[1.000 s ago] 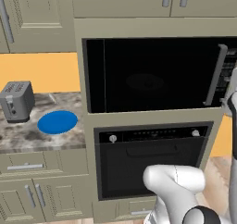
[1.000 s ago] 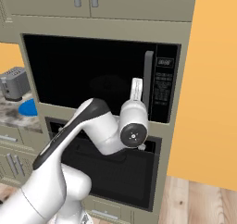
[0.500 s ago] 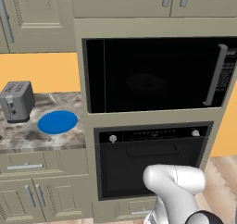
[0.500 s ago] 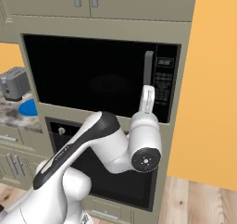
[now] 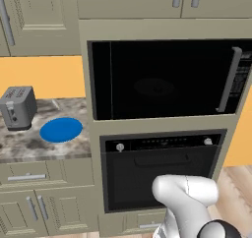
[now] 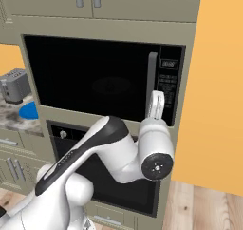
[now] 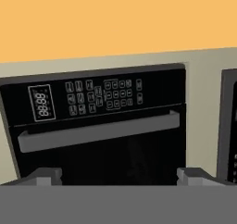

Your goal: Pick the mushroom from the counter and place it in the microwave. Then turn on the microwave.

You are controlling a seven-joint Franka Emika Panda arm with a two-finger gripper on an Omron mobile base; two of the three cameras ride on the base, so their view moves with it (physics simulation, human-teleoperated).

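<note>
Beige cabinets [image 5: 44, 15] fill this kitchen wall, orange paint behind and beside them, pale wood floor [image 6: 204, 207] at the bottom right of the right base view. Biggest black box up there is the microwave [image 5: 162, 77], built in, door shut, wider than tall, its grey bar handle [image 6: 152, 84] standing upright with the keypad [image 6: 168, 89] just right of it. Below sits the oven [image 5: 162, 170] with its knobs. Off to the left, the speckled table [image 5: 29, 143] carries a grey toaster [image 5: 18, 106] and, near it, a blue plate [image 5: 61, 129] lying flat. I can't make out the mushroom anywhere on that table. The white arm reaches up in front of the microwave's right end, and the claw [image 7: 119, 176] faces the keypad and handle. In the rolled hand view, that handle runs crosswise. Fingertips [image 7: 46, 176] stand wide apart, nothing between them.
</note>
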